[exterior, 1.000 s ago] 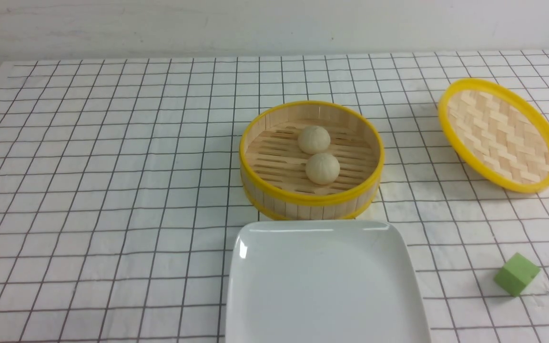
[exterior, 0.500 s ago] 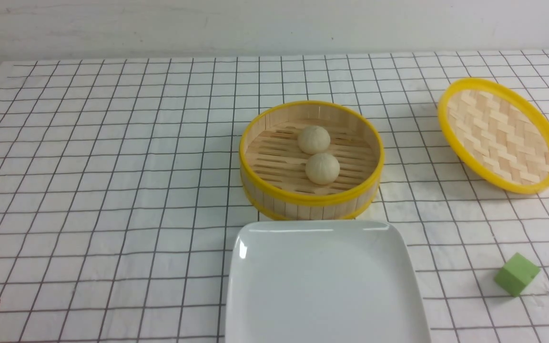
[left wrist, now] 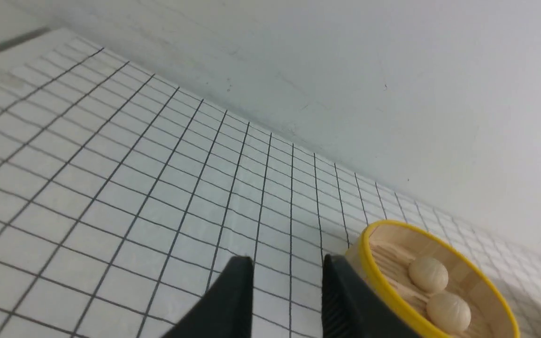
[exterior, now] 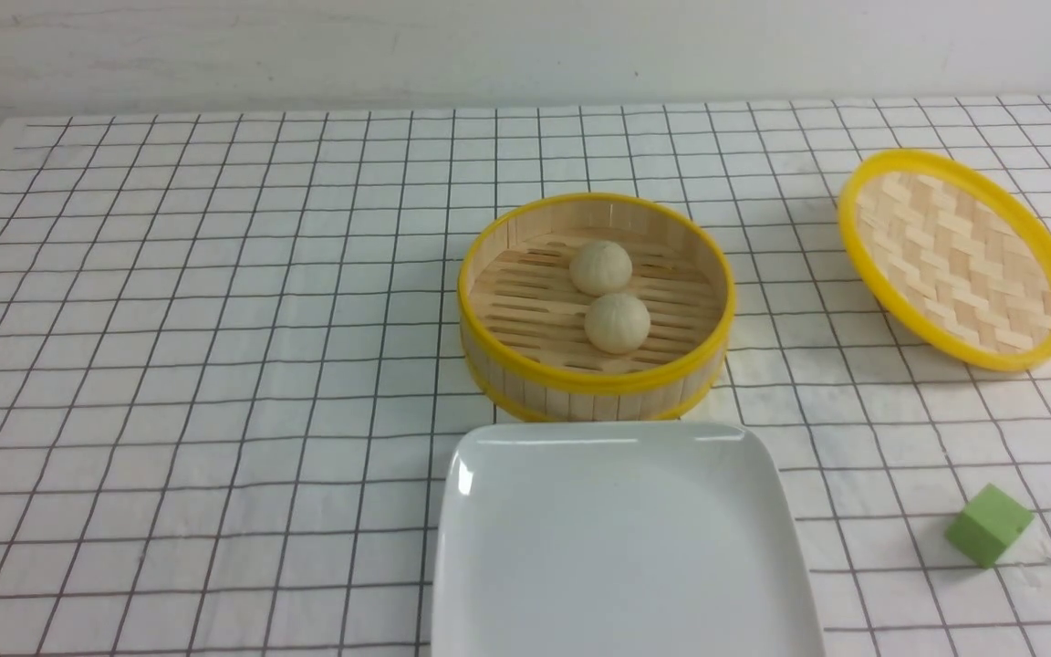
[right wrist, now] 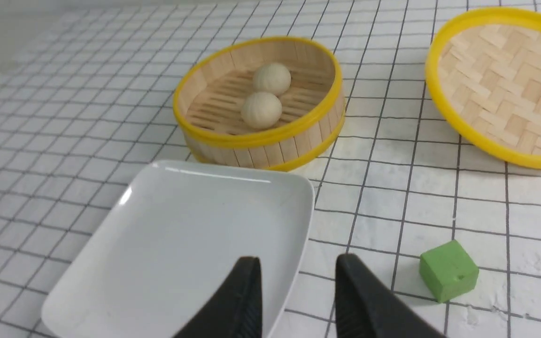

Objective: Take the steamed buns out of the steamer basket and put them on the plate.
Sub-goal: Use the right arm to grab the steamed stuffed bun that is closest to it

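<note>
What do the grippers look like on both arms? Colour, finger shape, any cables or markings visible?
Both look alike: the left gripper and the right gripper each have two matte black fingers, broad at the base and tapering to blunt tips. No markings or cables show. The arms themselves hardly show.

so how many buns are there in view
2. Both lie on the floor of the steamer basket: the far bun toward its back, the near bun just in front of it. The plate holds none, and nothing looks hidden.
</note>
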`<state>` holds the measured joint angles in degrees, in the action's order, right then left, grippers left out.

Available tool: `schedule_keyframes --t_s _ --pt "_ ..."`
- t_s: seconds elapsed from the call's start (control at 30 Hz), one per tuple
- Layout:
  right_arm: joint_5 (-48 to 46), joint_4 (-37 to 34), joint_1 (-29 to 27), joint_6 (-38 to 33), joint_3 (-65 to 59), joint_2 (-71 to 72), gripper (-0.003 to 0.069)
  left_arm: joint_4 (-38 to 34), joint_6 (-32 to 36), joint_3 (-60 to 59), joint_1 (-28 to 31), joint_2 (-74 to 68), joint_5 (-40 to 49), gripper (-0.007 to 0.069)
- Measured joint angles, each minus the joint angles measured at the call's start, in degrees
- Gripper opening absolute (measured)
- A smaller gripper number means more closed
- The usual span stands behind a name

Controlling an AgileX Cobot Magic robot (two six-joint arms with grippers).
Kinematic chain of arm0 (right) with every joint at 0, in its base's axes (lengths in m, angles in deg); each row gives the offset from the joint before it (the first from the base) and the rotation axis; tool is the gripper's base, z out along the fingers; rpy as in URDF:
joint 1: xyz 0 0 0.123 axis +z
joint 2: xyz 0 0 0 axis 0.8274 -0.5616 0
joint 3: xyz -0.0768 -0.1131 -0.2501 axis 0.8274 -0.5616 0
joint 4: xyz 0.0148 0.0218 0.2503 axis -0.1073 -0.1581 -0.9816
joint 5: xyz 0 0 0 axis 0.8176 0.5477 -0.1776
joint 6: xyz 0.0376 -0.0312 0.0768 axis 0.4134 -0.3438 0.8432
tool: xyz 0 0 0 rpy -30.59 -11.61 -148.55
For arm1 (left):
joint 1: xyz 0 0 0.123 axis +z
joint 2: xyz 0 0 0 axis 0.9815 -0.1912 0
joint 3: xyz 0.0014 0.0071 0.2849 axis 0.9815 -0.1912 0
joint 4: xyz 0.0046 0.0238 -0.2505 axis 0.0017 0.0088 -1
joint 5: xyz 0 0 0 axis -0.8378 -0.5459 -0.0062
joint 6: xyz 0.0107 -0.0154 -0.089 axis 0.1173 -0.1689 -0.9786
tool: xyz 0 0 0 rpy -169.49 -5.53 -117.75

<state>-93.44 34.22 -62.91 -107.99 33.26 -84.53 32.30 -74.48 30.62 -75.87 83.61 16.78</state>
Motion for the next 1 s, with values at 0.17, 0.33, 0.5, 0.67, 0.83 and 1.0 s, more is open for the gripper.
schedule_keyframes --t_s 0.17,0.33,0.5,0.67,0.83,1.0 --pt "-0.12 -1.42 0.00 -4.41 4.73 -8.28 0.0243 -1.03 5.94 4.91 0.00 -4.95 5.49 0.0242" --pt "-0.08 -7.70 0.00 -10.03 14.04 -20.36 0.0243 -7.31 13.02 9.01 0.00 -12.64 5.97 0.0242" --pt "-3.27 -14.15 0.00 -18.23 23.30 -33.03 0.0243 -17.65 24.84 10.82 0.00 -19.70 5.96 0.0242" --pt "-10.32 -15.49 0.05 -22.06 32.62 -45.89 0.0243 -28.00 36.64 10.88 0.00 -22.96 6.05 0.0242" --pt "-12.51 -14.91 0.67 -23.20 44.32 -62.52 0.0243 -38.76 47.87 10.98 0.00 -24.25 6.31 0.0242" --pt "-12.51 -12.26 5.17 -28.72 52.14 -72.06 0.0243 -42.43 51.58 11.05 0.00 -24.60 7.29 0.0242"
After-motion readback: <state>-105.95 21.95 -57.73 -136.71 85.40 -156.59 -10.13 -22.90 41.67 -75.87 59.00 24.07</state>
